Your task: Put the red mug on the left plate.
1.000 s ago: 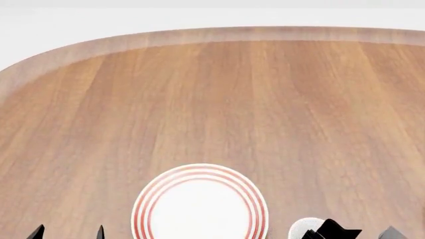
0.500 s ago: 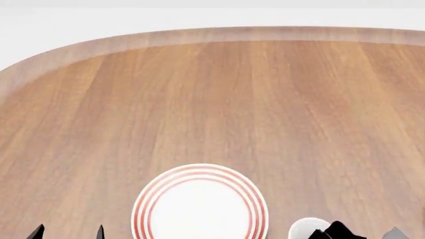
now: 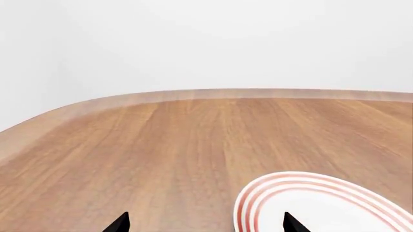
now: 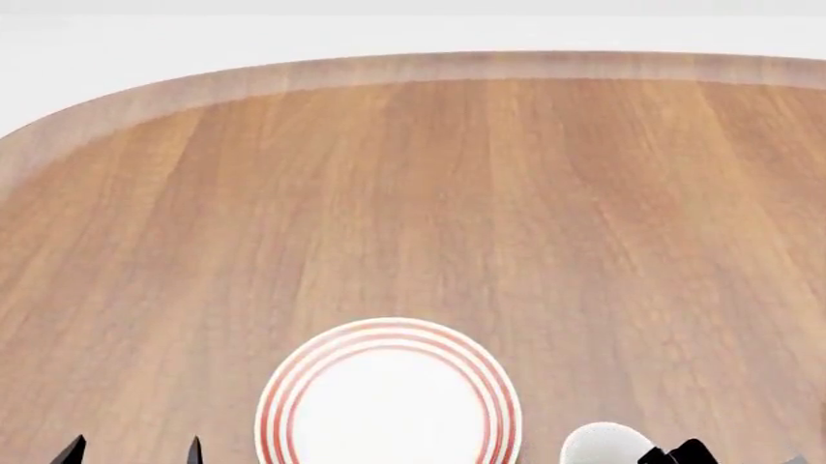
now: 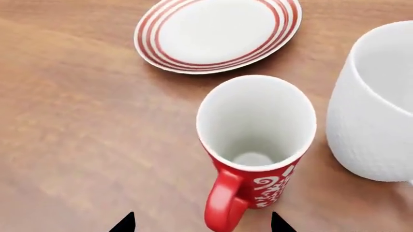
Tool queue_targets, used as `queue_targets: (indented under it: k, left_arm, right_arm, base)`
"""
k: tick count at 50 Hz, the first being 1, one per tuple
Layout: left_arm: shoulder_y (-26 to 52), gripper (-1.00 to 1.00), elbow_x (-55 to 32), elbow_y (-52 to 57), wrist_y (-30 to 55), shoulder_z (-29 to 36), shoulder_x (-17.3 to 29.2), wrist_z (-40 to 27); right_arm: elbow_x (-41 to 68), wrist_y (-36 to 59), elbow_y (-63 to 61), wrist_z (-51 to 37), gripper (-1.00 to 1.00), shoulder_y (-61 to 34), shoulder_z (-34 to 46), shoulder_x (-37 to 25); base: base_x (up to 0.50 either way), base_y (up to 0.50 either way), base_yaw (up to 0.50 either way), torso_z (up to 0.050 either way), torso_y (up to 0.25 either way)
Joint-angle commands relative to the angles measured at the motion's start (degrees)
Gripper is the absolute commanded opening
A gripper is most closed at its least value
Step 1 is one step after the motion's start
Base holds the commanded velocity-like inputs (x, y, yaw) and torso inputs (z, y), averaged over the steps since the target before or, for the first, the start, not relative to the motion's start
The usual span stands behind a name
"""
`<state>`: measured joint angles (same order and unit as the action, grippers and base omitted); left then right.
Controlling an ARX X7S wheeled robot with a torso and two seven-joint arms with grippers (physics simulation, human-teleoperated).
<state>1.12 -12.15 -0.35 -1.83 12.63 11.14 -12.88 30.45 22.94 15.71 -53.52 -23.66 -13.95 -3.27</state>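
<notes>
Right claw (image 5: 200, 223) hovers spread wide, holding nothing, its tips flanking the handle of the red mug (image 5: 256, 150), which stands upright on the tabletop (image 5: 77, 121) just ahead (handle toward the claw, suiting a grasp). Beyond the mug lies the left plate (image 5: 219, 31); a white mug (image 5: 377, 106) crowds one side. Left claw (image 3: 203, 223) idles, spread and empty.

A wooden table (image 4: 427, 203) is filling nearly the whole head view, its grain running from 6 toward 12 o'clock. Its pale raised edge is curving down from 12 toward 9 o'clock. Beyond it a plain white wall (image 3: 206, 43) is rising, with even, soft light falling over everything.
</notes>
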Motion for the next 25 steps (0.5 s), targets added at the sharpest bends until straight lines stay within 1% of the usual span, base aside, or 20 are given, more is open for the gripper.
queue_targets:
  k: [1,25]
  left_arm:
    - [-0.1,1.00,-0.2,0.0,-0.2,0.3,0.3,-0.3]
    - [0.1,1.00,-0.7,0.0,-0.3,0.9,0.7,-0.8]
  right_arm:
    - [0.7,-3.3,4.8,-0.1,1.00,-1.1,-0.7,-0.6]
    - [1.8,-5.2,6.4,-0.9,1.00,-1.6,0.2,-1.4]
  base:
    - [0.00,0.00,0.00,0.000,0.000]
    - [0.00,0.00,0.00,0.000,0.000]
